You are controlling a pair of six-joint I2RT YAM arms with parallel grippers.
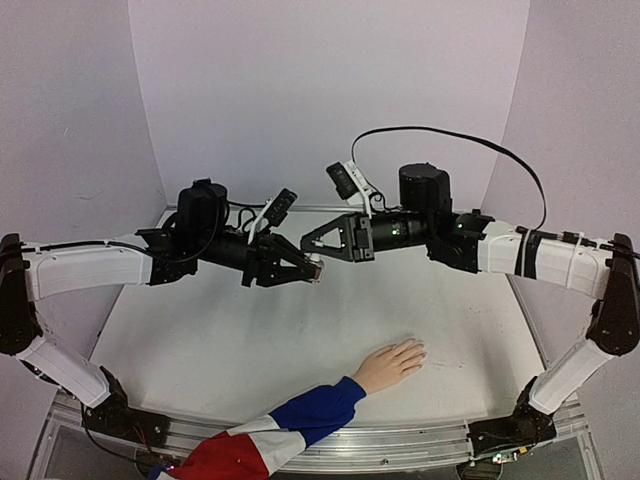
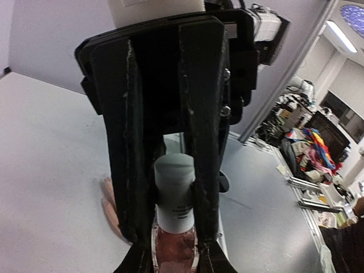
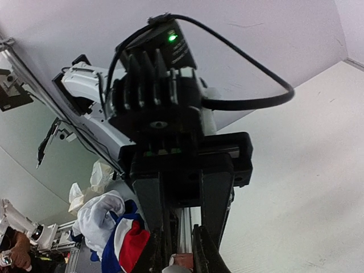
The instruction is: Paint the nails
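So both arms swing in from the sides, forearms pretty much level, meeting nose to nose in mid-air. The left gripper point(image 1: 313, 270) is clamped on a little bottle point(image 2: 173, 250), and the right gripper point(image 1: 304, 244) is pinched tight on its cap point(image 2: 173, 176).

The hand point(image 1: 392, 365) is pale flesh-coloured, its sleeve point(image 1: 300, 425) blue, white and red. The bottle point(image 2: 173, 244) is pinkish, its cap point(image 2: 173, 179) greyish white.

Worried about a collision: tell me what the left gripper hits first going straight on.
Probably the right gripper, facing it tip to tip; the bottle held by the left gripper would touch first, though depth is unclear.
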